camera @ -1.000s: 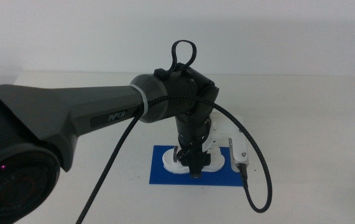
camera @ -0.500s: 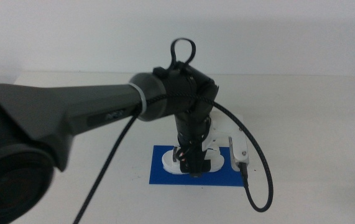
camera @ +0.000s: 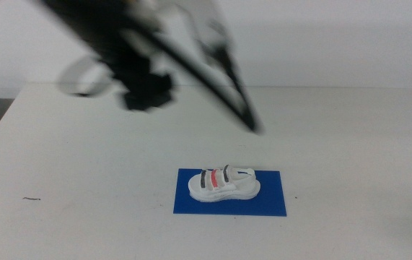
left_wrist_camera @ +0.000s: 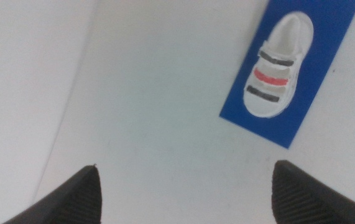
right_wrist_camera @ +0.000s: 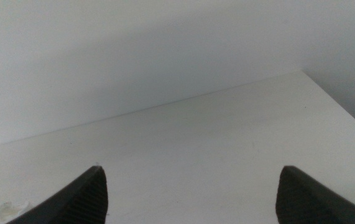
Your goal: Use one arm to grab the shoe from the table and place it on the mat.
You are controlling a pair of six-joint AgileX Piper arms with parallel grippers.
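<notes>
Left arm (camera: 141, 50) had lifted off since 0.5 s ago, blurred, far-left.
Shoe (camera: 224, 185) sat on mat (camera: 270, 202); left hand (left_wrist_camera: 183, 193) open, empty. Placing looked done; next: retract. Right hand (right_wrist_camera: 189, 196) open, waiting.

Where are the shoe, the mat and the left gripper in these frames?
shoe (camera: 224, 184): middle view, on the red strap.
mat (camera: 270, 198): middle view, on bare blue surface beside the shoe's toe.
left gripper (left_wrist_camera: 186, 196): left wrist view, midway between its open jaws, above the table.
</notes>
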